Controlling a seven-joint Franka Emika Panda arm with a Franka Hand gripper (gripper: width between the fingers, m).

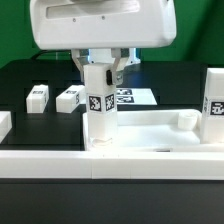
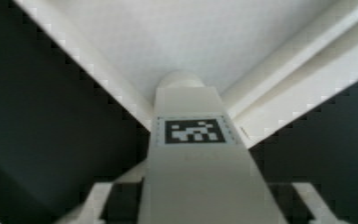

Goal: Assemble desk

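Desk leg (image 1: 98, 105) is clamped upright in the gripper (image 1: 100, 66) over the slab (image 1: 150, 128) — black table (image 1: 20, 85) beneath.

The black worktop (image 1: 15, 85) carried the white desk slab (image 1: 150, 135). Beyond the slab's far edge lay one loose leg (image 1: 38, 97), a second leg (image 1: 70, 98) and the marker board (image 1: 128, 97); a long white rail (image 1: 110, 165) lay along its near edge.
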